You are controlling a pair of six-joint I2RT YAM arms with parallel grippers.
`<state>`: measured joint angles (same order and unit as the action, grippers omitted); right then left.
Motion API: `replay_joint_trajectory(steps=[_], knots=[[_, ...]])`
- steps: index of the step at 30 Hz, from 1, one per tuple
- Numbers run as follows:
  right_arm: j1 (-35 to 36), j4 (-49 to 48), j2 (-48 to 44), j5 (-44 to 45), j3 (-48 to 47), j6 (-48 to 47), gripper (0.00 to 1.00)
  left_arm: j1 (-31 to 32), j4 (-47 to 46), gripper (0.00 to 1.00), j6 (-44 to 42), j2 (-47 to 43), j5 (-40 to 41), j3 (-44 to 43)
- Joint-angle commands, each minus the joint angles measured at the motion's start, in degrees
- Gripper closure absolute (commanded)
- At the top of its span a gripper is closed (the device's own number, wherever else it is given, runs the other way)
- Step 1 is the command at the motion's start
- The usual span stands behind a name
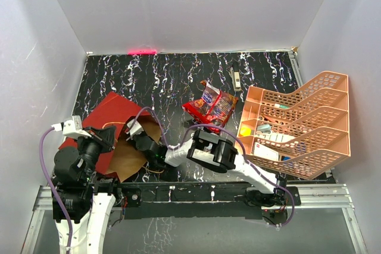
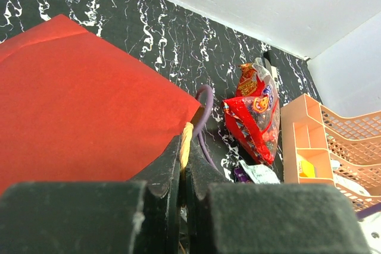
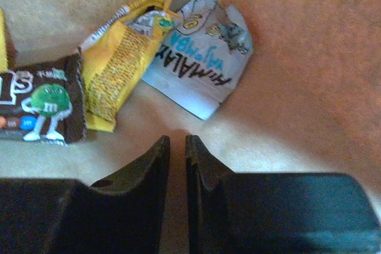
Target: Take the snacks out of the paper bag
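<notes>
The red paper bag lies on its side at the left, its brown kraft mouth facing right; its red outside fills the left part of the left wrist view. My left gripper is shut on the bag's tan cord handle. My right gripper reaches inside the bag, jaws nearly together and empty. In front of it on the kraft floor lie a yellow packet, a brown M&M's packet and a pale blue-and-white packet. Red chip bags lie on the table outside the bag.
A peach lattice tiered tray with boxes stands at the right. A slim black-and-cream pen-like tool lies at the back. A purple and a white wrapper lie near the tray. White walls surround the black marbled table.
</notes>
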<state>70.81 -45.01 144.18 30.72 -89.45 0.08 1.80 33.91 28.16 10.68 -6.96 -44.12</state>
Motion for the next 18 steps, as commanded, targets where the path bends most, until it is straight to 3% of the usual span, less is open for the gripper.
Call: replay_joint_trajectory(steps=[1,4,8,14,18], knots=[[-0.06,0.37,-5.95,1.77,6.52,-4.79,0.8,-0.39,-0.33,1.0,0.05,-0.28,0.91,-1.01],[-0.05,-3.63,-9.69,-5.67,12.07,-3.52,0.74,-0.61,-0.58,1.0,0.17,-0.69,1.03,-0.87],[-0.05,-9.69,-11.13,-20.05,13.71,-1.08,0.51,-0.8,-0.87,1.0,0.06,-0.4,0.19,-0.79],[0.19,-8.38,-7.45,-22.38,6.69,18.08,0.37,-0.83,-1.16,1.0,0.06,-0.58,0.06,-0.57],[0.39,-7.99,-4.03,-17.78,2.27,25.96,0.28,-0.84,-1.21,1.0,0.14,-0.85,-0.26,-0.57]])
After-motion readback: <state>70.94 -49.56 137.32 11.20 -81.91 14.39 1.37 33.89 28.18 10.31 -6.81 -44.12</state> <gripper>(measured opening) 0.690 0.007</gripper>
